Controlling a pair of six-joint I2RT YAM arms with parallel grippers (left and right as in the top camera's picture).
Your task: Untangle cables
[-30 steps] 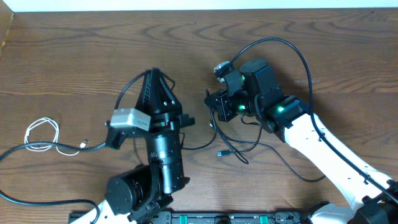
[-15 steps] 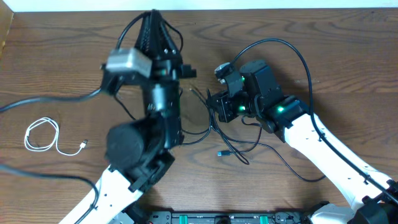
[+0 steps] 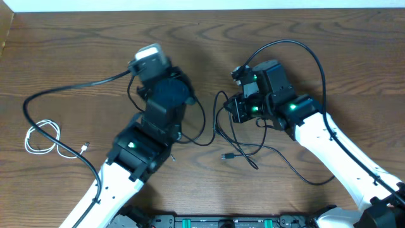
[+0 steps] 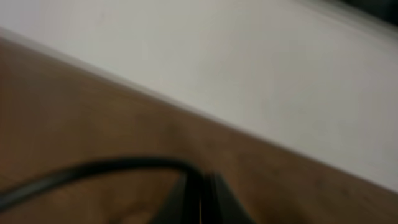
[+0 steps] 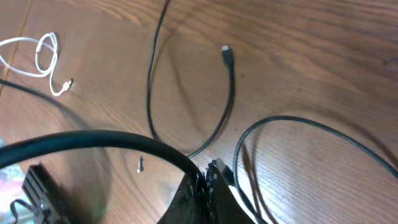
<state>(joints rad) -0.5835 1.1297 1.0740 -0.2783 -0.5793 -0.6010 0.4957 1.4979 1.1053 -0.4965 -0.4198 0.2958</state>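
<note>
Thin black cables [image 5: 232, 87] looping on wood-grain table [image 3: 76, 50]; white cable [image 5: 41, 53] coiled

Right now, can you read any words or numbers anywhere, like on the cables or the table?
None can be read.
The table, the white cable and the black cables carry no letters, numbers or signs that show.
The left wrist view is too blurred to read anything.

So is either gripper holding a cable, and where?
Yes, the left one, above the table. The right gripper is shut, a black cable passing beside its tips; the left gripper is shut on a black cable, but its view is blurred.
</note>
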